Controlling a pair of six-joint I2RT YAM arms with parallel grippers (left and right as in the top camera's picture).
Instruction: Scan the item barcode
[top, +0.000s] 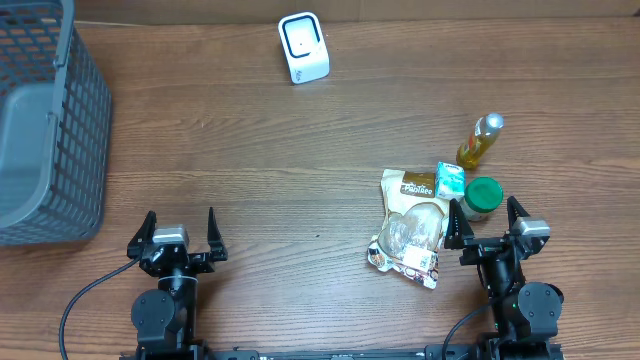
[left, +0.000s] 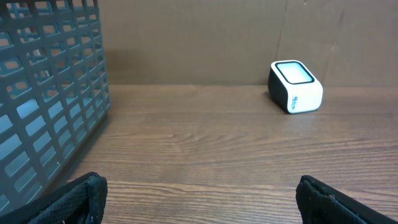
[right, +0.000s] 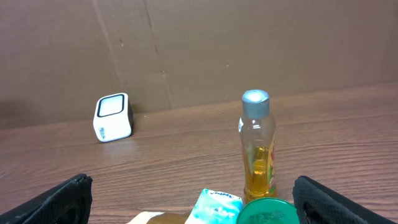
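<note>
The white barcode scanner (top: 303, 47) stands at the table's far middle; it also shows as the scanner (left: 295, 86) and the scanner (right: 113, 117). Items cluster at the right: a clear snack bag (top: 410, 227), a teal tissue pack (top: 450, 180), a green-lidded jar (top: 483, 197) and a yellow bottle (top: 480, 140). My right gripper (top: 485, 220) stands open just behind the jar (right: 267, 211), with the tissue pack (right: 214, 208) and bottle (right: 257, 146) ahead of it. At the near left, my left gripper (top: 179, 233) is open over bare wood, nothing between its fingers.
A grey mesh basket (top: 40, 120) fills the far left corner, its wall (left: 43, 93) close on the left of the left wrist view. A brown cardboard wall backs the table.
</note>
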